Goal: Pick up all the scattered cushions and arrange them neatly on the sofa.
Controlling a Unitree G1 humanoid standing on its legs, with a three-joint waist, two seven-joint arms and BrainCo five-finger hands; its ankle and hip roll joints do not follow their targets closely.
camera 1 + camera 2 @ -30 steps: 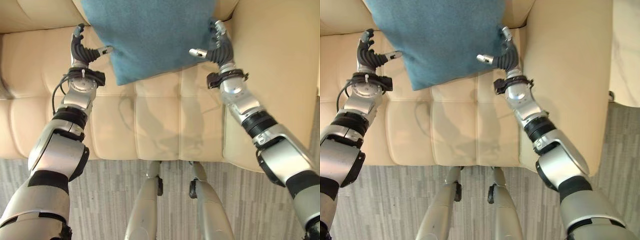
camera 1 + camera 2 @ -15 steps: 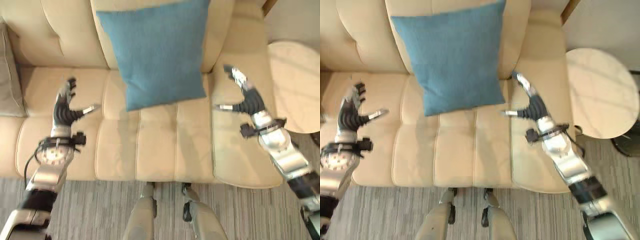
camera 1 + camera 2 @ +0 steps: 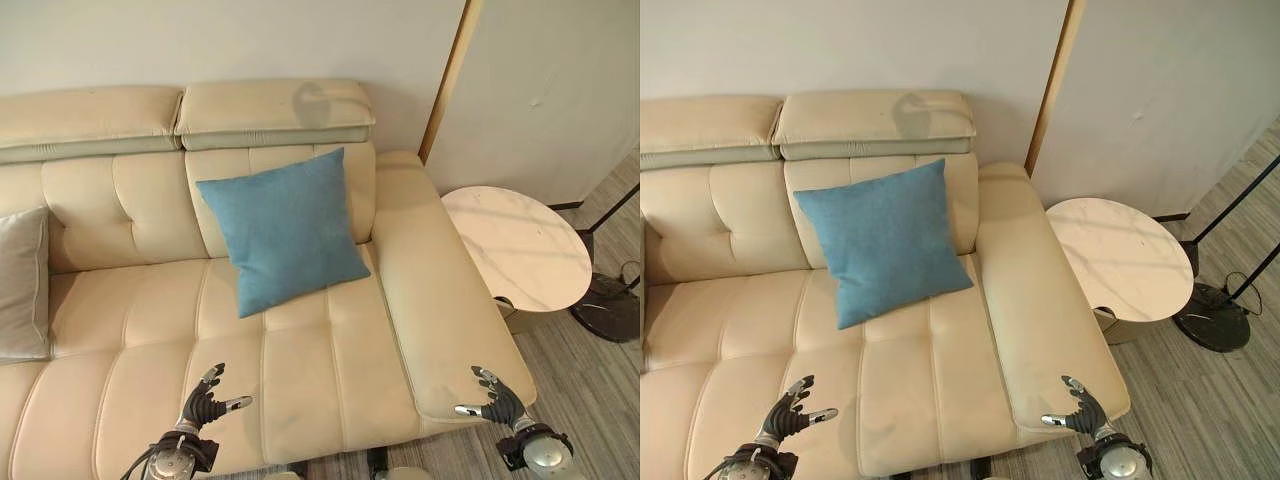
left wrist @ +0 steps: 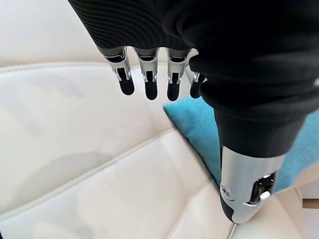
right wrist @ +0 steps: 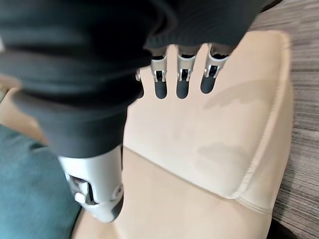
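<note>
While blue cushion [image 3: 284, 228] leans on sofa [image 3: 330, 370] | left hand [image 3: 205, 402], right hand [image 3: 497, 398] spread

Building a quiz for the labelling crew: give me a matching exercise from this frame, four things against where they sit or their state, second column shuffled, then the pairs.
Things:
1. blue cushion
2. grey cushion
3. round side table
4. left hand

Places or states:
A. on the floor beside the sofa's armrest
B. open, holding nothing, over the front of the sofa seat
C. leaning against the backrest near the armrest
D. at the far left end of the sofa

Pairs: 1-C, 2-D, 3-A, 4-B
</note>
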